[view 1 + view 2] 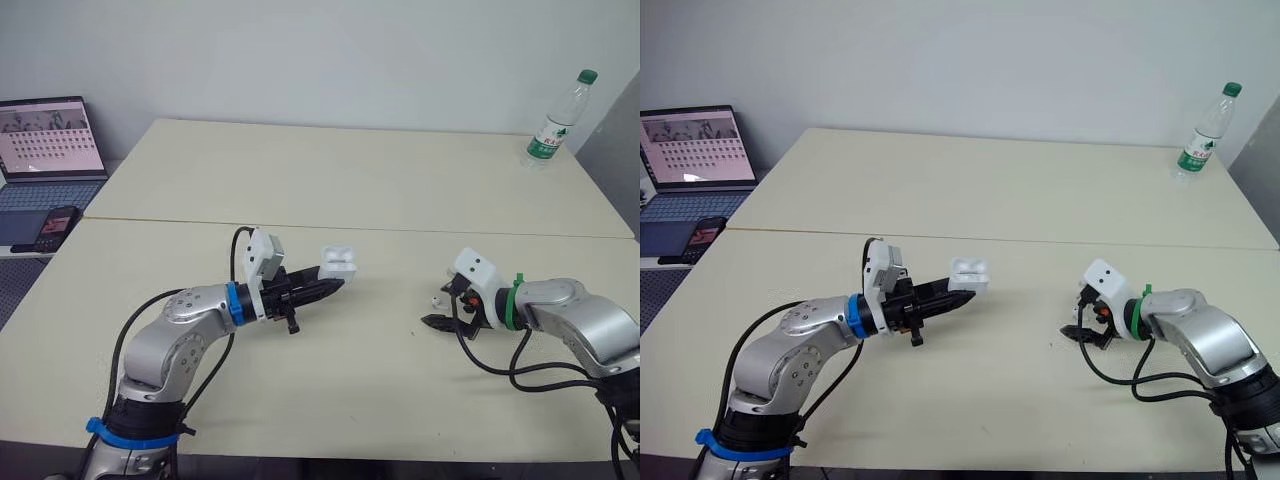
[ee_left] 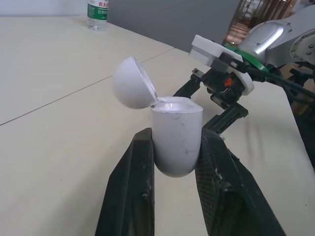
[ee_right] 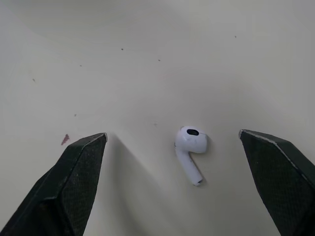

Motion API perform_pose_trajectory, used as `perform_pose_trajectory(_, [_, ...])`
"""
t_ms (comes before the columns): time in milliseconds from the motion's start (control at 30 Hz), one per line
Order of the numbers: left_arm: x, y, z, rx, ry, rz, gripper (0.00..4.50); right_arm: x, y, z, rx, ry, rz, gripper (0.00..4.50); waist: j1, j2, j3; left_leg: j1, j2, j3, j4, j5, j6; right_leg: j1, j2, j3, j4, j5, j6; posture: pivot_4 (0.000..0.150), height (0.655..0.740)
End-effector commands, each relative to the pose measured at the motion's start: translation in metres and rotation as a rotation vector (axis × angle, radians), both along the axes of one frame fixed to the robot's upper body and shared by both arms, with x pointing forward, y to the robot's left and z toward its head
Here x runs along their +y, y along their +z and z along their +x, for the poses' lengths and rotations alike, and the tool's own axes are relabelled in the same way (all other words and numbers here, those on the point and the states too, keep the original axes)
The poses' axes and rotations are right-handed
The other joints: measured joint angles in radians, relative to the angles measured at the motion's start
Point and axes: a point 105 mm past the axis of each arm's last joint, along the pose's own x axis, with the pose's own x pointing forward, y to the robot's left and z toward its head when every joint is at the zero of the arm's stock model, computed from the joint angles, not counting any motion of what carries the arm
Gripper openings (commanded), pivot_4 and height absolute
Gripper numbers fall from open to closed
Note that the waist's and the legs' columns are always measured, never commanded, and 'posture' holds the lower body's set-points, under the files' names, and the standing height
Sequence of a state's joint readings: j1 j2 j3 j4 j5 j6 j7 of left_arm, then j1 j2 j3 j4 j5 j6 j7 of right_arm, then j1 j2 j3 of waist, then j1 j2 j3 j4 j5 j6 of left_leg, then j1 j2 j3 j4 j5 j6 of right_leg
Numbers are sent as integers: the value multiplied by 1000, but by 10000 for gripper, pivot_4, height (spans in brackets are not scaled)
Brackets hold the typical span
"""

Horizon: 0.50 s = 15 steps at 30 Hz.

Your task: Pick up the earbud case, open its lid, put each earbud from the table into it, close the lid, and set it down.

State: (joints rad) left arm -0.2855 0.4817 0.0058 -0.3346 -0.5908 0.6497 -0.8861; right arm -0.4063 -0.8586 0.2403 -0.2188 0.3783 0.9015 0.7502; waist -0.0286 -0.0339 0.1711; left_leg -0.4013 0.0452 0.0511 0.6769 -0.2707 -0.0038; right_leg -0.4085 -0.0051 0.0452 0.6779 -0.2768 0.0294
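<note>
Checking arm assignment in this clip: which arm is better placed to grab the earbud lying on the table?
The right. Its open hand straddles the earbud, while the left hand is occupied, shut on the earbud case and holding it with its lid open.

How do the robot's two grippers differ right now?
The left gripper is shut on the case, whose lid stands open; the right gripper is open and holds nothing. The left gripper holds its load off the table; the right gripper sits low, fingers spread either side of an earbud lying on the table, not touching it. Both have two black fingers.
</note>
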Motion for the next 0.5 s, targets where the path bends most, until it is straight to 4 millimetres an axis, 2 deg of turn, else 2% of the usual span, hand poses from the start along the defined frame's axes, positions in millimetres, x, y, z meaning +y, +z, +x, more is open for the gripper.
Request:
perform_pose_trajectory(33, [1,14,-5,-47,8,-16,7427,3,7,3,-33,21,-1,39634,0,0,0,0,0,0,0,0,0,0,0,0,0,0,0,1500,7362])
perform_pose_trajectory(333, [3,16,-5,-40,23,-19,7427,5,4,5,-48,27,-6,5935,0,0,0,0,0,0,0,0,0,0,0,0,0,0,0,1500,7362])
perform_pose_trajectory(500, [1,16,-5,-36,17,-21,7427,4,6,5,-64,29,-11,5935,0,0,0,0,0,0,0,0,0,0,0,0,0,0,0,1500,7362])
